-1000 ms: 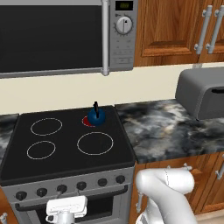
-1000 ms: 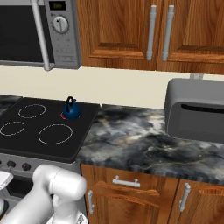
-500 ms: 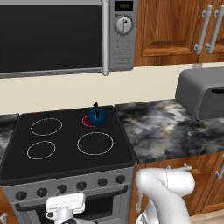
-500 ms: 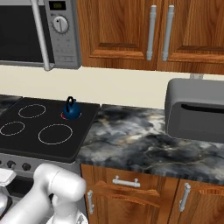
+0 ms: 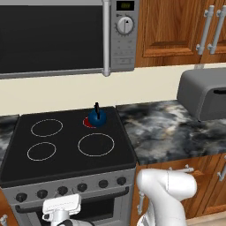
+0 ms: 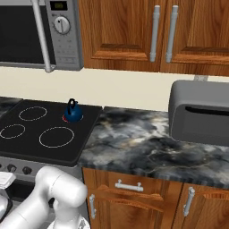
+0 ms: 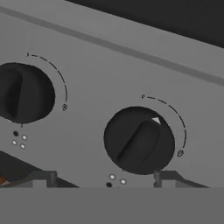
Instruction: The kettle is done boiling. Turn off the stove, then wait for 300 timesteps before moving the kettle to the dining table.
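Hand view: the tool (image 7: 103, 181), jaws apart and empty, faces a dark round turned knob (image 7: 139, 141); the small dark-blue kettle (image 5: 97, 117) sits at the black glass stove's (image 5: 66, 154) back-right corner; off-centre closing could slip off, leaving the burner glowing.

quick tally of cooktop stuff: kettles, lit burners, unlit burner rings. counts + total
Kettles: 1, the kettle
Lit burners: 1, the red burner under the kettle on the stove
Unlit burner rings: 3, the white rings
Total: 5
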You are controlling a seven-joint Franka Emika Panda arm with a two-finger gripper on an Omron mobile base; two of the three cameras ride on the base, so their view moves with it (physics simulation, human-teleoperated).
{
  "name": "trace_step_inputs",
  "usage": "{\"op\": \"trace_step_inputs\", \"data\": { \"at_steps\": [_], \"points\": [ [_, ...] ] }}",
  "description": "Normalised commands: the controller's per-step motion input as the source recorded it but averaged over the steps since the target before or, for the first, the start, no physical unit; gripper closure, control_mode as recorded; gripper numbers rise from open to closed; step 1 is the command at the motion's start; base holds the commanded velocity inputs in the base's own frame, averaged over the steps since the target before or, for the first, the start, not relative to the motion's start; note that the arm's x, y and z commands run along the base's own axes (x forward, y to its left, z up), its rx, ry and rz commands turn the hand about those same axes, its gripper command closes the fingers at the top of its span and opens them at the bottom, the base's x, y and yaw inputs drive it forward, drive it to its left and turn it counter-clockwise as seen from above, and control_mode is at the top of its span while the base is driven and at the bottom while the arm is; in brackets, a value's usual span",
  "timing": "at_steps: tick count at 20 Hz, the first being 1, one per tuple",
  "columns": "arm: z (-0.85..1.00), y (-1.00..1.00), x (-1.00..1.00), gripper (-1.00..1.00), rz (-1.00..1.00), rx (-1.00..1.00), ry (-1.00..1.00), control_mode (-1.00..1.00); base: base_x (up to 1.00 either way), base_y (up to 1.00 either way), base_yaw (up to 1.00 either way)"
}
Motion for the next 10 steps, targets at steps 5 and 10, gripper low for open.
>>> {"op": "trace_step_inputs", "data": {
  "at_steps": [5,10],
  "points": [
    [-0.22,0.04,0.05,-1.00,0.00,-0.04,0.01,-1.00,0.00,0.00,0.00],
    [-0.21,0.00,0.00,-1.00,0.00,-0.05,0.00,-1.00,0.00,0.00,0.00]
  ]
}}
